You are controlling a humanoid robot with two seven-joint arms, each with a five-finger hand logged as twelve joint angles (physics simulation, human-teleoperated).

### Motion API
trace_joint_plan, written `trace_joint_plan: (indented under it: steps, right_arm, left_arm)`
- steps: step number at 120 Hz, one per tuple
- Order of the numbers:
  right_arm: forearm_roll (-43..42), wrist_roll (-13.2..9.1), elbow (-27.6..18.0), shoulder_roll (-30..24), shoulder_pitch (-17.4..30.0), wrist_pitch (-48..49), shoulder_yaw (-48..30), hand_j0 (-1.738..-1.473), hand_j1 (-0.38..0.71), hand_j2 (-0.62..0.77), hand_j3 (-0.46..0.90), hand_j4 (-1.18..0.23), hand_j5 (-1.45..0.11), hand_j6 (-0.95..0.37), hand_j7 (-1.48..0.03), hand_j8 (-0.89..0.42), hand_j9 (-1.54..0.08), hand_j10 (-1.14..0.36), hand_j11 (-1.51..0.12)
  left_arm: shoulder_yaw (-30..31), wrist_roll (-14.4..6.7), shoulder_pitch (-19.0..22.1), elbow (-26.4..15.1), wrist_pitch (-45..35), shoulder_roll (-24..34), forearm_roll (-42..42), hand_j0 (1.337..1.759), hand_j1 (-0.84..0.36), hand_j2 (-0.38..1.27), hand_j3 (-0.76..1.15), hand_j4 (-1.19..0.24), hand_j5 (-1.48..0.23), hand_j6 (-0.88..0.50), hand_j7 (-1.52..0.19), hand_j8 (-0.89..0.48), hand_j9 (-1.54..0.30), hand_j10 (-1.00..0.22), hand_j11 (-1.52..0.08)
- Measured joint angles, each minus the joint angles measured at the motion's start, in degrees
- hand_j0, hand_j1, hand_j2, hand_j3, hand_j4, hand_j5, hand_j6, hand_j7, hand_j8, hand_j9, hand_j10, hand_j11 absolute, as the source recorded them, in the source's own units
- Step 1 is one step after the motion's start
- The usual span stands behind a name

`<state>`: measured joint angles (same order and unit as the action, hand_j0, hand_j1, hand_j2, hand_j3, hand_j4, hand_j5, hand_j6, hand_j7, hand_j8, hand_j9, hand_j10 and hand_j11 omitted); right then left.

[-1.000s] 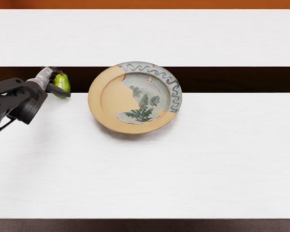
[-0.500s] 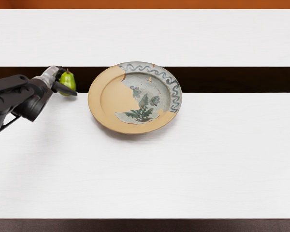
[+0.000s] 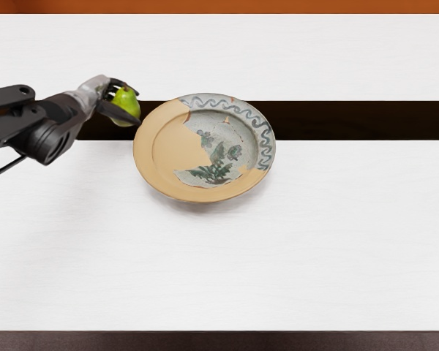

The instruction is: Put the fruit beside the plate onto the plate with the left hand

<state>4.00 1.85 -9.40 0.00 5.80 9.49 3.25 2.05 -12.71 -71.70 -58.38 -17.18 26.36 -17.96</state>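
While the fruit is held short of the plate, the transfer is judged to be under way and the placing not yet done.

A white table (image 3: 314, 256) is seen across most of the view, crossed by a dark band near the far side. A round plate (image 3: 148, 157) is set left of centre on it, with an ochre rim, a blue wavy border and a plant motif. Nothing is seen lying on the plate.

The left arm (image 3: 29, 128) is seen entering from the left edge, reaching toward the plate. The left hand (image 3: 106, 95) is closed around a green pear (image 3: 128, 102), with dark fingers (image 3: 121, 113) wrapped under and behind it. No right arm is shown.

The pear is located just beside the plate's upper left rim, close to it but outside its outline. It appears to be carried clear of the table, though its height cannot be confirmed from this single view.

The step in hand is judged to be the carry. A further reach to the right is called for, so that the pear is brought over the plate's well. A lowering and a release of the fingers would then be required, gently, as a pear may be expected to roll.
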Motion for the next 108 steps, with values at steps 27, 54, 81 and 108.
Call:
trace_joint_plan:
  steps: [27, 54, 81, 108]
  right_arm:
    - [-0.03, 0.0, 0.0, 0.0, 0.0, 0.0, 0.0, -1.658, -0.34, 0.0, 0.0, -0.01, -0.01, -0.01, -0.01, -0.01, -0.01, -0.01, -0.01]
    - [-0.01, 0.0, 0.0, 0.0, 0.0, 0.0, 0.0, -1.658, -0.34, 0.0, 0.0, -0.01, -0.01, -0.01, -0.01, -0.01, -0.01, -0.01, -0.01]
    - [-0.02, 0.0, 0.0, 0.0, 0.0, 0.0, 0.0, -1.658, -0.34, 0.0, 0.0, -0.01, -0.01, -0.01, -0.01, -0.01, -0.01, -0.01, -0.01]
    - [0.0, 0.0, 0.0, 0.0, 0.0, 0.0, 0.0, -1.658, -0.34, 0.0, 0.0, -0.01, -0.01, -0.01, -0.01, -0.01, -0.01, -0.01, -0.01]
  left_arm:
    - [-1.43, -0.95, -2.4, -1.43, 1.64, -2.14, 0.0, 1.653, -0.24, 0.2, 0.0, -0.56, -0.84, -0.38, -0.86, -0.28, -0.86, -0.42, -0.85]
    - [-1.55, -1.13, -4.03, -1.57, 2.05, -9.11, 0.02, 1.652, -0.21, 0.17, 0.0, -0.58, -0.86, -0.39, -0.88, -0.29, -0.88, -0.44, -0.85]
    - [-1.48, -2.0, -2.84, -1.51, 2.09, -10.8, -0.53, 1.652, -0.21, 0.19, 0.0, -0.61, -0.87, -0.4, -0.88, -0.29, -0.89, -0.43, -0.86]
    - [-1.21, -1.98, -1.91, -1.47, 2.12, -10.8, -0.65, 1.652, -0.15, 0.1, 0.0, -0.62, -0.87, -0.47, -0.87, -0.35, -0.88, -0.48, -0.86]
